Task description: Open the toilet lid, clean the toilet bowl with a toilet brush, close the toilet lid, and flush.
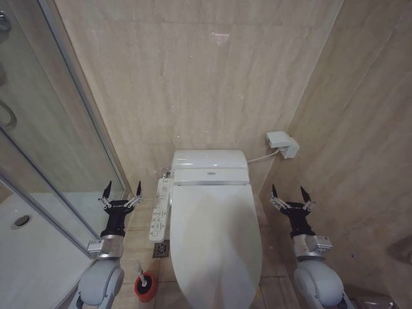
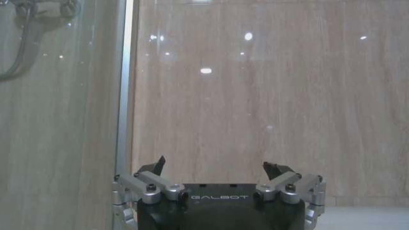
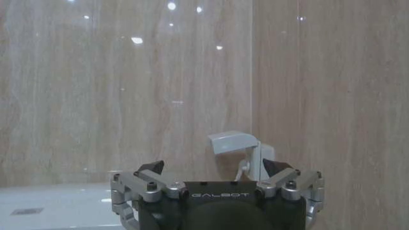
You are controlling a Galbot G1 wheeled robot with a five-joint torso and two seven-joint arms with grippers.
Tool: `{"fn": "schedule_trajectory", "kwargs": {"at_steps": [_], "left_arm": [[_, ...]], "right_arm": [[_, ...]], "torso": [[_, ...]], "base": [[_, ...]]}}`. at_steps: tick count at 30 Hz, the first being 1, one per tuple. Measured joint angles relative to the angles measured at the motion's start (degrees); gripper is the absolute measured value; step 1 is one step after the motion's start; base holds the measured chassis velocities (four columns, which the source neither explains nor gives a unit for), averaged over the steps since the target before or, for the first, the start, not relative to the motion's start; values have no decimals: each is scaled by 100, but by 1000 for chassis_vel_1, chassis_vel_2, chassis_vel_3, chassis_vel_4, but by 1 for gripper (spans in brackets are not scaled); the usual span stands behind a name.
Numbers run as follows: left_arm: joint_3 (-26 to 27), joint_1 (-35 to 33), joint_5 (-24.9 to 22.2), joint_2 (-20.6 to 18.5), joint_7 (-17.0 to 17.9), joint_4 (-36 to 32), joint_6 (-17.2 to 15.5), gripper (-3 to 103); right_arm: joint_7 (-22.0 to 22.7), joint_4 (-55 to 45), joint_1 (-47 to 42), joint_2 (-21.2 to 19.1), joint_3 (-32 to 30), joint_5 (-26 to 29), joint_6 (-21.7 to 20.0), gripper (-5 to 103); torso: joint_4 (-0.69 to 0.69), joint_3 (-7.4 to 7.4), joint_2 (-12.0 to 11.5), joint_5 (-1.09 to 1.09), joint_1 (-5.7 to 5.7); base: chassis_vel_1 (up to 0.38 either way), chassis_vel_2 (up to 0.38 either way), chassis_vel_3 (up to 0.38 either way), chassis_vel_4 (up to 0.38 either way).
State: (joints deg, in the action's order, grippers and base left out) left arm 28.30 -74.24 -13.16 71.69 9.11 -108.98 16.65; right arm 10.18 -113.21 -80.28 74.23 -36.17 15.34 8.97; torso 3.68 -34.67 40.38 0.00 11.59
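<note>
The left pincer [image 1: 120,191] hangs in the air at the left of the toilet, its fingers spread apart and holding nothing; in the left wrist view the same left pincer [image 2: 216,167] points at the beige wall tile beside the metal edge of the glass shower screen [image 2: 61,120]. The right pincer [image 1: 290,193] hangs at the right of the toilet at about the same height, also with its fingers apart and empty; in the right wrist view the right pincer [image 3: 214,168] faces a small white wall box [image 3: 235,142] with a cord, partly hidden behind the pincer's body.

Between the two pincers lies the toilet lid [image 1: 215,241], shut flat over the toilet bowl, so the bowl and seat under it are hidden. The lid's front edge is cut off by the bottom of the head view. Neither pincer touches the lid; each stands apart from its side edge. The long white button panel [image 1: 159,209] runs along the toilet's left side, just beside the left pincer's arm.

The toilet brush [image 1: 144,282] stands in its red holder on the floor, near the left arm's lower part and below the panel; its handle looks thin and white, though it is hard to make out.
</note>
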Motion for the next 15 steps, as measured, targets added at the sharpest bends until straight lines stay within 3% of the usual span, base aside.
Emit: {"fn": "schedule_trajectory", "kwargs": {"at_steps": [15], "left_arm": [[-146,273,38,8,-5,332,-48,100]], "right_arm": [[0,0,7,0,0,0,0,100]], "torso": [[-2,-4,-4,0,10]], "base": [[-121,122,127,-115]]}}
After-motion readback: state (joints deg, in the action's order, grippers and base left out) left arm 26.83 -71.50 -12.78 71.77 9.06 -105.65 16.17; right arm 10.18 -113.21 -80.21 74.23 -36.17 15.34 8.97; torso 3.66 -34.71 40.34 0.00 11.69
